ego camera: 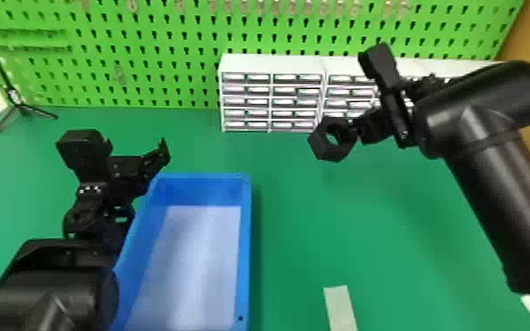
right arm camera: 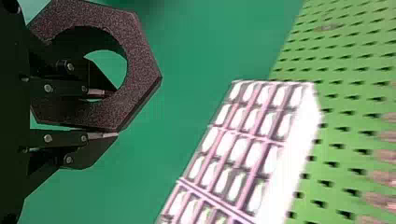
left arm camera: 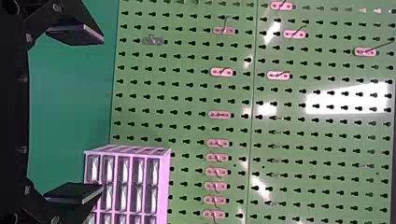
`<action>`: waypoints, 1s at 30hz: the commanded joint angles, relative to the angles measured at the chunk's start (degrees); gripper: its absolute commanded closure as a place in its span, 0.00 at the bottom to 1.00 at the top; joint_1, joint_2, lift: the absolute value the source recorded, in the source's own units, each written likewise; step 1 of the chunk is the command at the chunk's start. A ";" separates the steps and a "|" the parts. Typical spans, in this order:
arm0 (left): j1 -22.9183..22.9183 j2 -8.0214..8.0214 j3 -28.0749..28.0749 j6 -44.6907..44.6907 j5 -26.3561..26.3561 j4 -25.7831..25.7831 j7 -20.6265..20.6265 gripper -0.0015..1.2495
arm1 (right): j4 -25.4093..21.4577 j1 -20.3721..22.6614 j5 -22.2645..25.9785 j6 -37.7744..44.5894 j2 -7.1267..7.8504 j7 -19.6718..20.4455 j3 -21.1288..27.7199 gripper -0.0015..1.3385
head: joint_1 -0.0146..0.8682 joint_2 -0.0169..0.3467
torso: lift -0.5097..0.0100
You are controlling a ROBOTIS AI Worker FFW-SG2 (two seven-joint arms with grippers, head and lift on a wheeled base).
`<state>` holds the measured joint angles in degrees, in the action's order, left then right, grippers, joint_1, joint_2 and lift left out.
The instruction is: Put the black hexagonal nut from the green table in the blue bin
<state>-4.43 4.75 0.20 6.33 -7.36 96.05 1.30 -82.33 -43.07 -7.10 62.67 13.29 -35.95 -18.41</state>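
The nut [ego camera: 323, 152] is in the jaws of the right gripper [ego camera: 356, 128], up over the table [ego camera: 303, 237]. In the right wrist view one finger [right arm camera: 96, 92] sits inside the nut's hole and the other lies along its outer side, so the jaws are parted by just the thickness of the nut's wall, with that wall pinched between them. In the head view most of the nut sticks out to the left of these jaws, its hole in plain sight.

The bin [ego camera: 245, 229] is on the table, left of the right jaws and nearer the robot, well apart from the nut. Its floor is pale.

The left gripper [ego camera: 135, 149] is at the bin's far left corner, well to the left of the right one. Its jaws stand wide open with nothing between them, as the left wrist view shows.

The drawers [ego camera: 273, 64] stand at the back of the table, behind the nut and the right jaws and off to the right of the left jaws. Behind them rises the pegboard [ego camera: 180, 48], with hooks [left arm camera: 219, 115] on it. A black stand [ego camera: 22, 108] is far off, left of the left jaws. A tape strip [ego camera: 341, 308] lies on the table, on the robot's side of the right jaws.
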 commanded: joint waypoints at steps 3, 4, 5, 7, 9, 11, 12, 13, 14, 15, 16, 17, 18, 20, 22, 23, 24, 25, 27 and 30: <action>0.04 0.00 -0.03 0.00 -0.11 0.10 0.02 0.13 | -6.88 0.97 2.18 0.44 0.07 0.00 1.62 0.76 | 0.79 0.12 | 0.80; 0.04 0.00 -0.03 0.00 -0.11 0.10 0.02 0.13 | -7.85 1.15 2.62 0.26 0.07 0.00 1.71 0.76 | 0.79 0.12 | 0.80; 0.04 0.00 -0.03 0.00 -0.11 0.10 0.02 0.13 | -8.37 1.32 3.06 0.26 -0.11 0.00 1.88 0.76 | 0.79 0.12 | 0.80; 0.04 0.00 -0.03 0.00 -0.11 0.10 -0.07 0.13 | -9.52 1.67 4.47 -0.44 -0.29 0.00 1.97 0.76 | 0.79 0.12 | 0.80; 0.04 0.00 0.06 0.00 -0.11 0.19 0.02 0.13 | -10.40 2.02 6.05 -1.32 -0.46 0.00 2.06 0.76 | 0.79 0.12 | 0.80; 0.04 0.00 0.15 0.00 -0.11 0.28 0.02 0.13 | -11.10 2.55 7.98 -2.20 -0.81 0.00 2.24 0.75 | 0.79 0.12 | 0.80; 0.04 0.00 0.15 0.00 -0.11 0.36 0.02 0.13 | -11.54 2.64 8.60 -2.46 -0.99 0.09 2.24 0.76 | 0.79 0.12 | 0.80; 0.04 0.00 0.15 0.00 -0.11 0.36 0.02 0.13 | -11.98 2.73 9.74 -2.90 -1.08 0.09 2.06 0.75 | 0.79 0.12 | 0.80; 0.04 0.00 0.15 0.09 -0.11 0.36 0.02 0.13 | -12.33 2.82 10.62 -3.26 -1.16 0.09 1.88 0.76 | 0.79 0.12 | 0.80; 0.04 0.00 0.24 0.00 -0.11 0.45 0.02 0.13 | -12.59 2.82 11.67 -3.69 -1.25 0.09 1.62 0.76 | 0.79 0.12 | 0.80; 0.12 0.00 0.24 0.00 -0.11 0.45 0.02 0.13 | -12.77 2.82 13.34 -4.31 -1.34 0.09 1.27 0.76 | 0.79 0.12 | 0.80; 0.12 0.00 0.32 0.00 -0.11 0.45 -0.07 0.13 | -12.77 2.90 14.93 -4.75 -1.43 0.27 0.92 0.76 | 0.79 0.12 | 0.80; 0.21 0.00 0.32 0.09 -0.11 0.54 0.02 0.13 | -12.86 2.99 16.51 -5.28 -1.52 0.53 0.57 0.76 | 0.79 0.12 | 0.80; 0.21 0.00 0.50 0.09 -0.11 0.54 0.02 0.13 | -13.03 3.08 20.20 -6.33 -1.52 1.50 -0.75 0.76 | 0.79 0.12 | 0.80; 0.21 0.00 0.59 0.00 -0.11 0.63 0.02 0.13 | -13.47 3.08 22.31 -7.12 -1.52 2.20 -2.16 0.76 | 0.79 0.12 | 0.80; 0.21 0.00 0.68 0.09 -0.11 0.63 0.02 0.13 | -13.56 3.17 23.28 -7.65 -1.52 2.64 -2.95 0.76 | 0.79 0.12 | 0.80; 0.21 0.00 0.68 0.00 -0.11 0.63 0.02 0.13 | -13.56 3.17 24.24 -8.09 -1.52 2.90 -3.65 0.76 | 0.79 0.12 | 0.80; 0.21 0.00 0.76 0.00 -0.11 0.63 0.02 0.13 | -13.56 3.26 25.65 -8.88 -1.43 3.43 -4.62 0.76 | 0.79 0.12 | 0.80; 0.21 0.00 0.76 0.09 -0.11 0.63 -0.07 0.13 | -13.56 3.26 27.14 -9.41 -1.43 4.04 -6.20 0.76 | 0.79 0.12 | 0.80; 0.21 0.00 0.94 0.00 -0.11 0.72 0.02 0.13 | -13.56 3.08 28.64 -10.29 -1.08 4.84 -8.75 0.76 | 0.79 0.12 | 0.80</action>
<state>-4.22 4.74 0.97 6.39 -7.47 96.68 1.31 -95.87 -39.85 19.18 53.52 11.89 -31.64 -24.00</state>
